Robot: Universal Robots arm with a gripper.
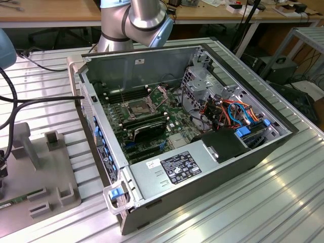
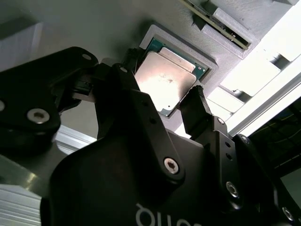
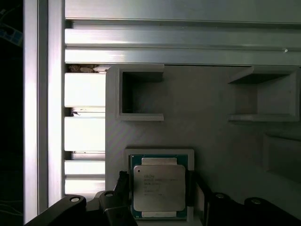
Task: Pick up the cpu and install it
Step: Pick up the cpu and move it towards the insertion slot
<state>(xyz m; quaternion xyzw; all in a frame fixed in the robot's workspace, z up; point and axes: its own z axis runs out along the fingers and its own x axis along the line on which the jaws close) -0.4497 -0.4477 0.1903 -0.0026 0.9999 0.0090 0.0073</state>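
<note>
A ribbed aluminium table [image 1: 243, 202] carries everything. Directly on it lie an open computer case [image 1: 136, 66] in the middle and, at the exterior view's left, a grey fixture plate [image 1: 50, 167] with raised holders. A black cable [image 1: 50, 97] seems to rest on the slats beside the case.

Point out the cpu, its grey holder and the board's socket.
cpu [image 3: 159, 188], first wrist view, middle of its metal top.
grey holder [image 3: 197, 136], first wrist view, bare flat face.
socket [image 1: 137, 107], exterior view, its dark centre.

Raised holder rim [image 3: 159, 151] around cpu [image 3: 159, 188]
</note>
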